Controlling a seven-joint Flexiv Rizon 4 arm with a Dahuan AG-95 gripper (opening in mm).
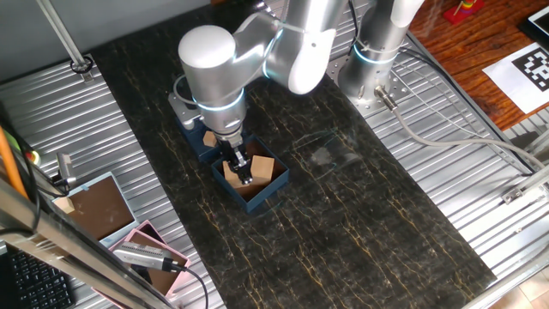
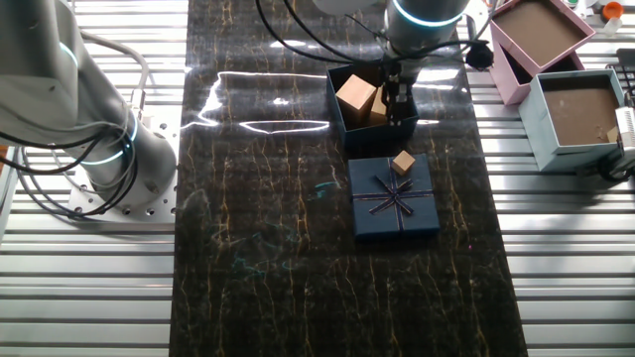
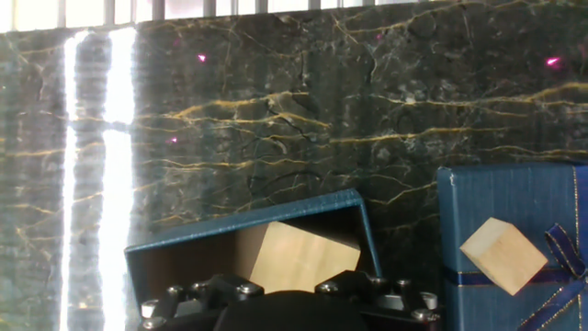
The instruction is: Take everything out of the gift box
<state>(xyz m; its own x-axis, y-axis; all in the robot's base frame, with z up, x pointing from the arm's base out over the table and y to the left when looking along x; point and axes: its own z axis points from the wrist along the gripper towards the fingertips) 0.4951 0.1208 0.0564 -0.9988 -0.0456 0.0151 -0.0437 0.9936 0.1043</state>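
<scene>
Dark marble-patterned table (image 1: 360, 215) with gold veins, flanked by ribbed metal panels, and the arm is reaching straight down over it. The tool (image 1: 243, 174) is down inside the gift box (image 1: 273, 190), its black fingers low among the contents. In the other fixed view the tool (image 2: 395, 102) sits at the box's right side, just beside a wooden block (image 2: 356, 96) that stands tilted inside the gift box (image 2: 339, 121). A second, darker block appears to lie right against the fingers, but whether they have closed on it I cannot tell; the arm covers the tips in one fixed view and the hand view shows only the tool's body at the bottom edge. That hand view does show the tan block (image 3: 303, 259) resting inside the blue walls (image 3: 248, 232). Just beside the box lies the flat navy lid (image 2: 394, 198) with its bow, and one small block (image 2: 403, 163) sits on top of it, near the edge closest to the box.
</scene>
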